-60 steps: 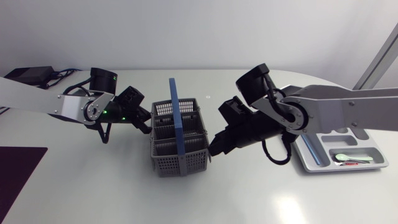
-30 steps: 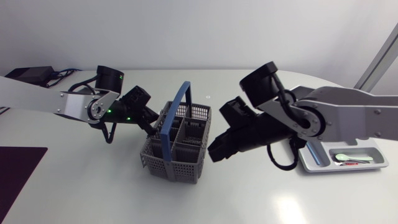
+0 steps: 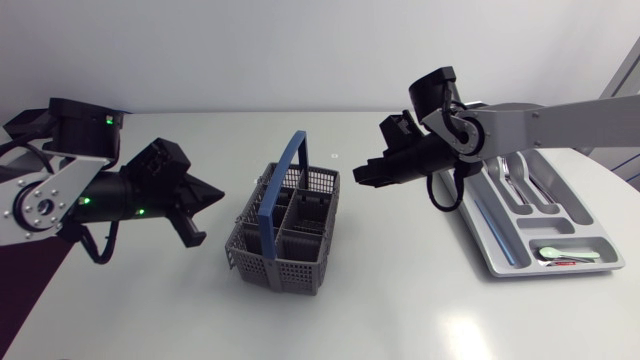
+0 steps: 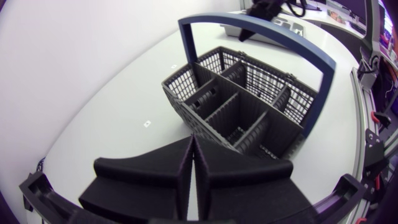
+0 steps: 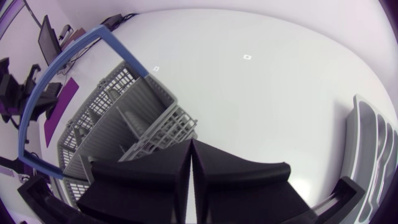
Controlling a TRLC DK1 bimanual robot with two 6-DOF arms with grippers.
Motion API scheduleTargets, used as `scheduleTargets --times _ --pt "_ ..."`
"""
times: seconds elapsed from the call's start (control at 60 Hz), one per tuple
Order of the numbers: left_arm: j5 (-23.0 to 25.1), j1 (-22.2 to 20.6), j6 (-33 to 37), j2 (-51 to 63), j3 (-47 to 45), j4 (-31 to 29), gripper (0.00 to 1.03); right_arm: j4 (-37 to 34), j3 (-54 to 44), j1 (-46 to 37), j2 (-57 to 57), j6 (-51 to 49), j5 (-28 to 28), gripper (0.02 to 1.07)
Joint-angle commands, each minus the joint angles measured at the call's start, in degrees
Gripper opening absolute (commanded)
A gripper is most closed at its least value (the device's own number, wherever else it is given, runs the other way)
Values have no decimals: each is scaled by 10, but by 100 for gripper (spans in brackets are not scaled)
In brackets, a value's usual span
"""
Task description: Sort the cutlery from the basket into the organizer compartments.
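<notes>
Cutlery (image 3: 517,180): metal pieces lying in the organizer (image 3: 530,270), which sits at the right edge of the worktop (image 3: 400,300). A white spoon (image 3: 550,252) lies in the short compartment toward the front edge. I judge the metal pieces stiff, thin and slick. They lie flat, so they are best pinched across the handle from above. The white spoon is probably plastic and light.

Basket (image 3: 285,240): grey mesh, near the worktop's middle, set askew. The compartments I can see from the left wrist hold nothing. I judge it light and apt to slide or tip if nudged. Blue handle (image 3: 283,180) arches over it and bars a straight descent into the middle cells.

Left gripper (image 3: 213,195): fingers pressed together, empty, near the basket's left side, not touching.

Right gripper (image 3: 362,178): closed likewise, empty, between basket and organizer.
</notes>
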Motion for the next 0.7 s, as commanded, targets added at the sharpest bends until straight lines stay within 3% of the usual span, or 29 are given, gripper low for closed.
scheduleTargets --times 0.0,0.333,0.45,0.683 --pt "8 -4 33 -40 -36 -32 4 5 35 -9 43 18 0 7" --pt "54 -61 104 -139 -76 -193 4 -5 136 -21 128 41 -35 7" --pt "55 -81 104 -134 -93 -189 4 -17 159 -15 153 43 -47 7" --pt "54 -83 99 -87 -107 -141 4 -32 195 0 189 47 -57 7"
